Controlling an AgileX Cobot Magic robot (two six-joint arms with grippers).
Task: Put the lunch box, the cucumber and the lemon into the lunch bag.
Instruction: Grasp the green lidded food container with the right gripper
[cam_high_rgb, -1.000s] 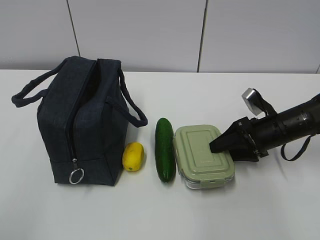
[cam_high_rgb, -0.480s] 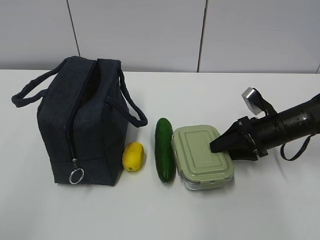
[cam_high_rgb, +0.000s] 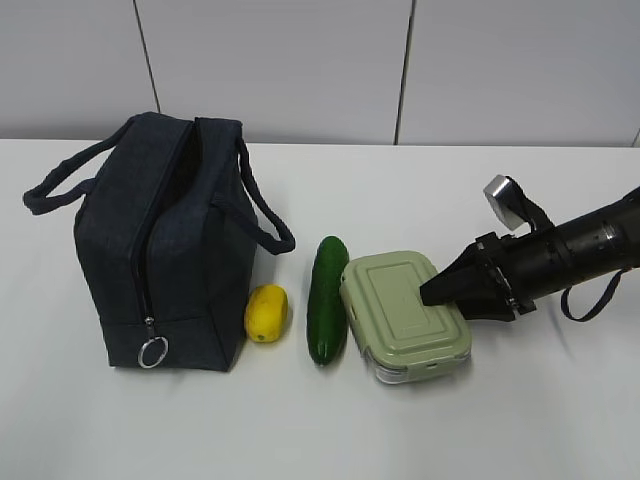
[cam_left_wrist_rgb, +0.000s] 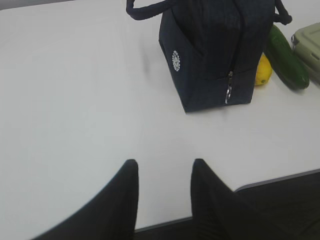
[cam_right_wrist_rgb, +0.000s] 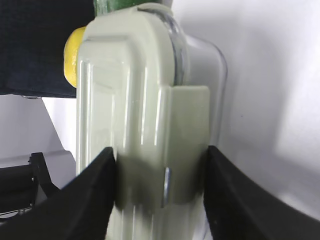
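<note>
The sage-lidded lunch box (cam_high_rgb: 400, 310) lies flat on the white table, touching the cucumber (cam_high_rgb: 327, 298) on its left. The lemon (cam_high_rgb: 266, 313) rests against the navy lunch bag (cam_high_rgb: 160, 250), which stands upright at the left. My right gripper (cam_high_rgb: 430, 293) reaches in from the right and is shut on the lunch box: in the right wrist view its fingers (cam_right_wrist_rgb: 100, 175) press the lid and the underside of the box (cam_right_wrist_rgb: 135, 100) at its clip tab. My left gripper (cam_left_wrist_rgb: 163, 165) hangs open over bare table near the front edge, well short of the bag (cam_left_wrist_rgb: 210, 60).
The bag's loop handles (cam_high_rgb: 262, 215) stick out to both sides, and its silver ring pull (cam_high_rgb: 153, 352) hangs at the front bottom. The table's front edge (cam_left_wrist_rgb: 270, 181) runs just beyond my left fingers. A white panelled wall stands behind the table.
My right jaws have closed in onto the lunch box. The box has slid and turned slightly left, nudging the cucumber's near end toward the lemon. The left arm has not moved.
</note>
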